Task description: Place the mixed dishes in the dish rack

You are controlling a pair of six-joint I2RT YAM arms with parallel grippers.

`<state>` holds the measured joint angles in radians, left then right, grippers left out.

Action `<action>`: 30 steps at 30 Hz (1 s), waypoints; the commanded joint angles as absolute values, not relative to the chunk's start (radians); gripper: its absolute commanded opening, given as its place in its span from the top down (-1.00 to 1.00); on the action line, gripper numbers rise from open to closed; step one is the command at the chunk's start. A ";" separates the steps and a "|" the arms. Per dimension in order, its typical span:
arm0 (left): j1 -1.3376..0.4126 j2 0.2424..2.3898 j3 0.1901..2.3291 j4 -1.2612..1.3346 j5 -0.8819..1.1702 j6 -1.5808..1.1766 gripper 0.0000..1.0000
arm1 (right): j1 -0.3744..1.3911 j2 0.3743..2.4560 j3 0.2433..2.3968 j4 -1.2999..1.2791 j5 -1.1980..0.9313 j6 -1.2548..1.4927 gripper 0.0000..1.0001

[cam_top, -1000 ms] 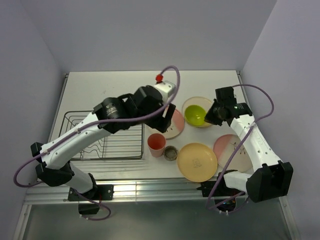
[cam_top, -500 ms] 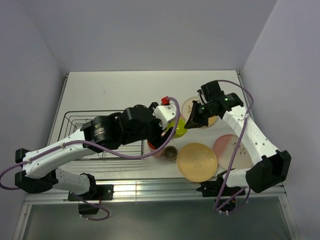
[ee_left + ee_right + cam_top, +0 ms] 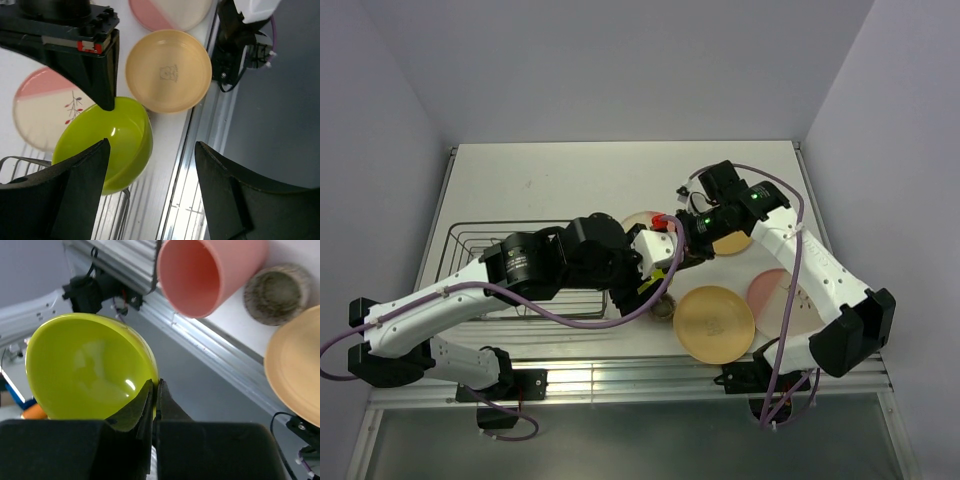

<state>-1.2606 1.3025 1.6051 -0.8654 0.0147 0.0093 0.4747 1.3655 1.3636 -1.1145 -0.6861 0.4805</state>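
The right claw (image 3: 155,390) is pinched shut on the rim of the yellow-green bowl (image 3: 85,365), which is lifted off the counter at the centre of the top view. The left claw (image 3: 150,147) gapes wide and empty, with the bowl's edge partly between its fingers. This looks like a handover. The left should seat on free rim clear of the right's pinch and close firmly before the right releases, then carry the bowl to the dish rack (image 3: 470,240) at middle left.
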 commanded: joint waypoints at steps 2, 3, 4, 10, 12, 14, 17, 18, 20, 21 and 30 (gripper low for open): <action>-1.241 1.289 1.631 -0.925 0.145 0.028 -0.47 | 0.535 1.376 1.442 -1.115 -0.796 0.476 1.00; -1.241 1.287 1.629 -0.933 0.152 0.026 -0.46 | 0.540 1.379 1.445 -1.118 -0.798 0.477 1.00; -1.241 1.285 1.626 -0.940 0.158 0.023 -0.45 | 0.548 1.379 1.448 -1.123 -0.799 0.479 1.00; -1.241 1.240 1.577 -0.982 0.204 -0.027 -0.40 | 0.572 1.365 1.459 -1.140 -0.811 0.488 1.00; -1.241 1.224 1.552 -0.991 0.218 -0.037 -0.37 | 0.586 1.359 1.471 -1.152 -0.819 0.488 1.00; -1.243 1.213 1.536 -1.000 0.232 -0.044 -0.33 | 0.600 1.353 1.474 -1.158 -0.825 0.491 1.00; -1.243 1.201 1.522 -1.015 0.233 -0.044 -0.23 | 0.618 1.344 1.474 -1.163 -0.833 0.497 1.00; -1.243 1.200 1.519 -1.017 0.235 -0.044 -0.19 | 0.623 1.341 1.479 -1.164 -0.834 0.500 1.00; -1.243 1.197 1.503 -1.023 0.247 -0.043 -0.08 | 0.630 1.342 1.485 -1.164 -0.844 0.506 1.00; -1.243 1.198 1.499 -1.025 0.252 -0.041 -0.05 | 0.638 1.342 1.491 -1.157 -0.850 0.512 1.00; -1.250 1.172 1.430 -1.023 0.272 -0.020 0.00 | 0.695 1.348 1.543 -1.183 -0.868 0.546 1.00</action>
